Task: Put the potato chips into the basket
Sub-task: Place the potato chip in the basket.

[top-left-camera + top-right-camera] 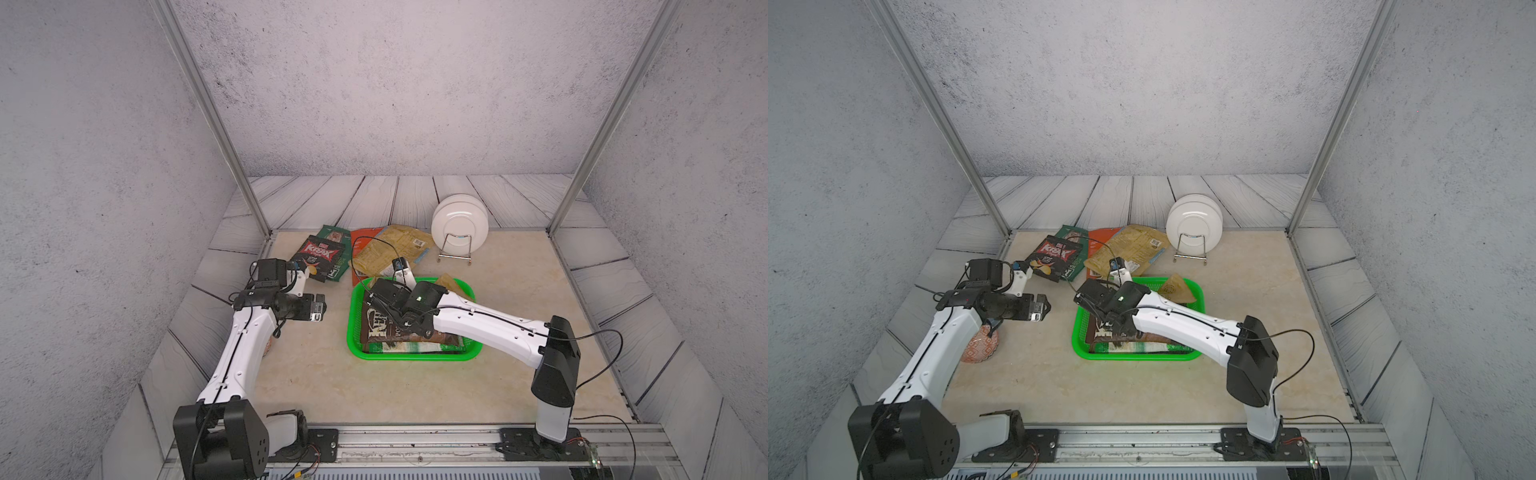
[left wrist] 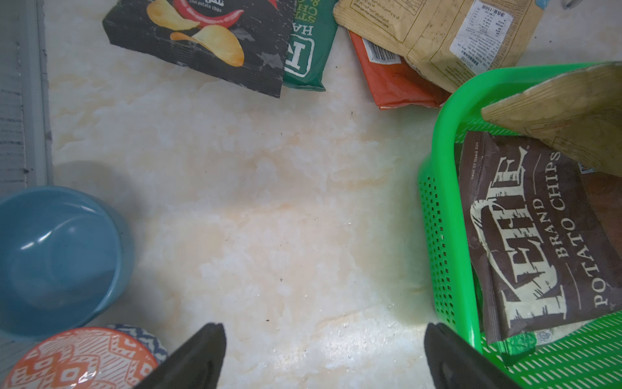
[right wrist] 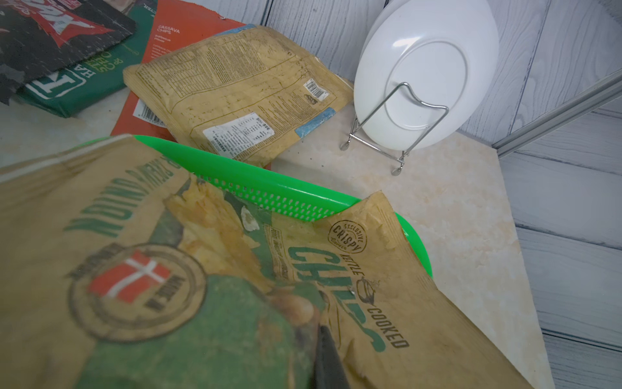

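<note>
Right wrist: tan bag (image 3: 202,269) pinched btwn fingers (image 3: 328,358), over basket (image 3: 269,188).

In a top view, left of centre, the black bag (image 1: 320,253) reads "KRAX" in red and white. At the right of the left wrist view, the brown bag (image 2: 538,235) reads "KETTLE BRAND CHIPS" and "POTATO". At top centre the dark green bag (image 2: 303,54) shows a boxed "K" and "HA". In the right wrist view, the orange-red bag (image 3: 175,30) at upper left reads "CASSAVA CHIPS". The tan bag (image 3: 235,269) filling the lower left reads "CHIPS", "KETTLE COOKED", "ONION", a round "EXCLUSIVE CRISPY" stamp, and "MADE IN" on a flag seal. The mustard-yellow bag (image 3: 235,91) carries barcodes and print too small to read.
</note>
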You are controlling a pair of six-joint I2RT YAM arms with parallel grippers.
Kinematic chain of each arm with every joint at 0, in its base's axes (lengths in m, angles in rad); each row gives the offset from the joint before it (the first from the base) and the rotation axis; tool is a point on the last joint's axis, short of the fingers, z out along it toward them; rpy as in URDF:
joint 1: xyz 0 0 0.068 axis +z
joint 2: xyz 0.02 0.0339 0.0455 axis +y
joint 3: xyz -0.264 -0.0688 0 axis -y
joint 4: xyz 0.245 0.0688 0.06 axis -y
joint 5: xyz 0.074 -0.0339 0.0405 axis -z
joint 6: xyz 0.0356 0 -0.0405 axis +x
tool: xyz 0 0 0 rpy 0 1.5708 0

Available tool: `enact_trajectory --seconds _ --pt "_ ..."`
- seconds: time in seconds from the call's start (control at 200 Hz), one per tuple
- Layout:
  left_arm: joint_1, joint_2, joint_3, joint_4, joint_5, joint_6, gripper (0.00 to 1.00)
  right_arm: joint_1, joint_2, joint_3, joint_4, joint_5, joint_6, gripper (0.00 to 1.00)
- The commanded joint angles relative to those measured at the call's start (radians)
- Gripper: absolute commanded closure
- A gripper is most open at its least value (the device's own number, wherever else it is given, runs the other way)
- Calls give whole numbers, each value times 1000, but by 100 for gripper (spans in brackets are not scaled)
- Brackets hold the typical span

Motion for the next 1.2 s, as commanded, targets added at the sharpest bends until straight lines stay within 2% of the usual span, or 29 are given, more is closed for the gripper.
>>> enact_trajectory --seconds 0.0,0.11,0.24,0.41,0.545,0.611,0.766,0.901,1.036,1.196 --pt "5 8 -9 6 0 -6 1 9 -7 -13 36 -70 5 86" --pt "6 11 -8 6 2 -6 1 10 -87 -103 150 -198 -48 73" --pt "6 8 -8 4 3 -6 1 10 -183 -199 272 -352 -114 65" --pt "5 8 -6 3 6 -6 1 4 -261 -268 342 -451 -162 59" --pt "5 6 -6 3 6 -4 1 -18 -296 -314 411 -586 -183 55" --pt "7 8 -5 3 8 -4 1 -40 -304 -349 472 -676 -174 56" --pt "6 8 -4 2 6 -3 1 -139 -274 -440 665 -958 -76 72" --pt "6 5 -2 4 -6 5 1 -207 -200 -453 742 -1132 -30 71" --pt "6 4 -2 20 -14 15 1 -265 -106 -469 800 -1239 6 66" --pt "6 3 2 44 -32 41 1 -307 -80 -534 835 -1221 -10 63"
